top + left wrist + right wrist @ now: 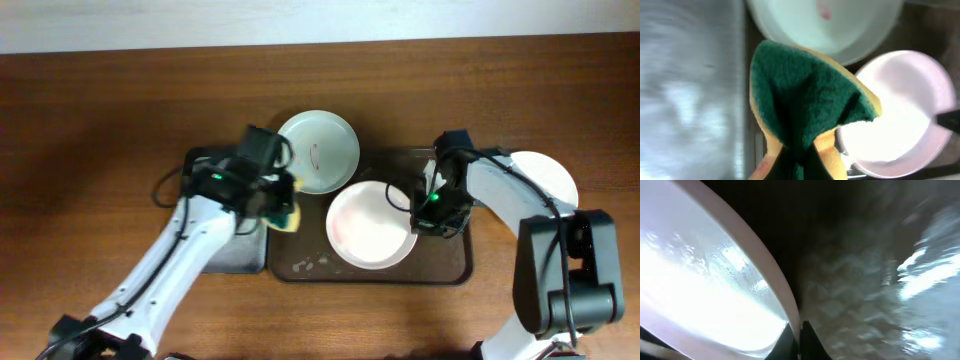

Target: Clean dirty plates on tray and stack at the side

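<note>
Your right end effector [432, 208] is closed on the right rim of the pinkish white round plate [368, 226]. In the right wrist view its fingers [810, 342] stand almost together, with that rim running in between them. The plate lies inside the large dark brown rectangular tray [452, 263], toward its middle. Your left end effector [272, 200] grips a green-faced yellow sponge [805, 95] over the tray's left edge, near the pinkish plate's left rim but apart from it. You cannot tell whether the sponge touches anything below. The pale green round plate [318, 150] sits just beyond the sponge, overhanging the tray's far left corner, with a small red smear [825, 13] on its inside. The cream-white round plate [555, 173] rests on the brown wooden bench [90, 130] right of the tray, partly under your right arm. A smaller black tray [243, 262] lies against the brown tray's left side, beneath your left arm. Pale flecks [310, 264] dot the brown tray's near left floor.
</note>
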Controlling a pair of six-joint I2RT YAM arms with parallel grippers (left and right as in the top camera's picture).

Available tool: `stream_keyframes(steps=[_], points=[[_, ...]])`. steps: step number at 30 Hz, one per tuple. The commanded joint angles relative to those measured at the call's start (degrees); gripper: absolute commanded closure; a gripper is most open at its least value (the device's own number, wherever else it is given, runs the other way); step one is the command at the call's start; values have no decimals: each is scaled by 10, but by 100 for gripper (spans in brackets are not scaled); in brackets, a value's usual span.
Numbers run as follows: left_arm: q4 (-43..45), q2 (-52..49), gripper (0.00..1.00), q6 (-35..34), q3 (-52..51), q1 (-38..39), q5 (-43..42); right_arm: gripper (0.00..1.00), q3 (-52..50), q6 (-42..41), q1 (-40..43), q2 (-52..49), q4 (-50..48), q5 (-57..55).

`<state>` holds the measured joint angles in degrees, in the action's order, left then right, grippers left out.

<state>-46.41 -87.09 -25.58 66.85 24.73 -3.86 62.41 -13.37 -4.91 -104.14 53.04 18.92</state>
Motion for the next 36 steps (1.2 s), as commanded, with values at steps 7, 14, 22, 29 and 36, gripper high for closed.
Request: stream_keyframes(steps=[7, 14, 22, 29, 36], points=[[-16, -12, 100, 195, -4, -177, -38, 96, 60, -35, -50, 197, 41, -309], [-5, -106, 100, 195, -4, -198, 14, 96, 61, -36, -211, 230, 7, -561], [22, -174, 52, 194, -4, -198, 22, 96, 61, -36, -348, 230, -14, -742], [-19, -174, 24, 190, -10, -198, 22, 96, 61, -36, -348, 230, -13, -705], [-12, -174, 78, 184, -57, -198, 12, 96, 61, -36, -348, 230, -12, -705]])
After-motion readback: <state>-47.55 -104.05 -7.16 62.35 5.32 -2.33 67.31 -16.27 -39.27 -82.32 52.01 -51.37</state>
